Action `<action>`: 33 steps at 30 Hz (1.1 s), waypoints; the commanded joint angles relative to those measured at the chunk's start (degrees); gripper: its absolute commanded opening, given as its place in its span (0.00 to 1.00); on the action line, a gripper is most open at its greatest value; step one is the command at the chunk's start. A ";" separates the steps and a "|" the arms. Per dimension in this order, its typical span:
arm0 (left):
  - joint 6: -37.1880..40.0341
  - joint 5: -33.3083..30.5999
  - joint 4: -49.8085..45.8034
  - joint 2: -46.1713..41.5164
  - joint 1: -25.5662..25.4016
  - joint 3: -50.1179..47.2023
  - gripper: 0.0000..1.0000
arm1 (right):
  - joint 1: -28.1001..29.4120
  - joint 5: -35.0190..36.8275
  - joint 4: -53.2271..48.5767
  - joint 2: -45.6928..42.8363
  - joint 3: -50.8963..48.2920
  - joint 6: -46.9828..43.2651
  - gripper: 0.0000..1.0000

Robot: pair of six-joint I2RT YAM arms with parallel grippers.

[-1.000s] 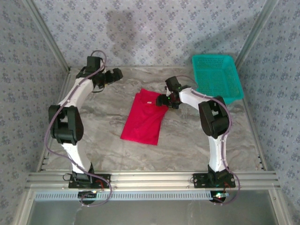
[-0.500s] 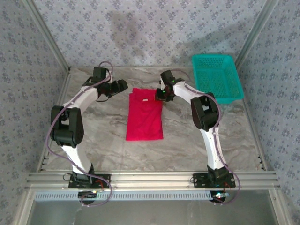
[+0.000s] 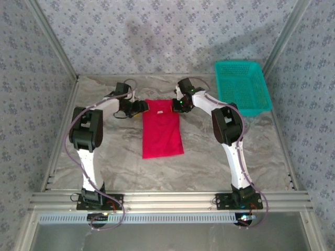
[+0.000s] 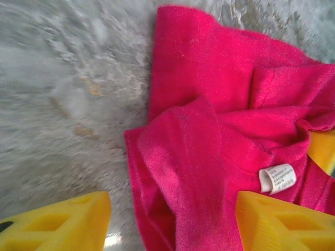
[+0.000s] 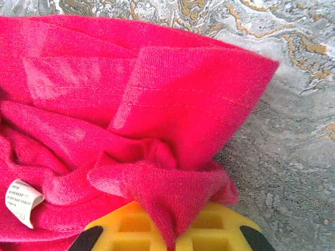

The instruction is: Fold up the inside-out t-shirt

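Marble table (image 3: 104, 157), t-shirt (image 3: 162, 130) straightened, left gripper (image 3: 142, 106) arrived

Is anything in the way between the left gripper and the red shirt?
No, nothing visible is in the way. The left gripper hangs open right over the red t-shirt's bunched top corner, with cloth between its jaws. The right gripper pinches the other top corner.

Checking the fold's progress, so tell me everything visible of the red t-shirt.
The t-shirt is bright red soft knit cloth, lying as a long narrow folded rectangle on the marble-look table. Its far end is rumpled, with a small white tag showing. The right gripper is shut on a bunched pinch of that end; the left gripper stands open astride the other far corner.
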 commanded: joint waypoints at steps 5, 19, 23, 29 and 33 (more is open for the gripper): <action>-1.56 2.32 -0.63 6.87 -1.35 5.53 0.49 | 1.34 -3.36 -2.45 -0.10 -1.32 -1.46 0.01; -11.11 3.97 7.34 5.13 -4.49 2.80 0.00 | 1.54 -3.55 -3.54 -1.66 -0.63 -0.37 0.00; -10.94 4.18 4.47 1.66 -2.92 5.30 0.00 | 0.19 -4.54 -2.67 -6.03 -0.78 -0.21 0.00; -12.65 6.84 4.64 -4.11 -2.15 7.56 0.00 | -1.13 -7.73 1.43 -14.00 -1.57 1.86 0.00; -14.46 8.32 7.37 -7.57 -1.89 6.30 0.00 | -1.12 -9.63 3.00 -18.25 -1.98 2.01 0.00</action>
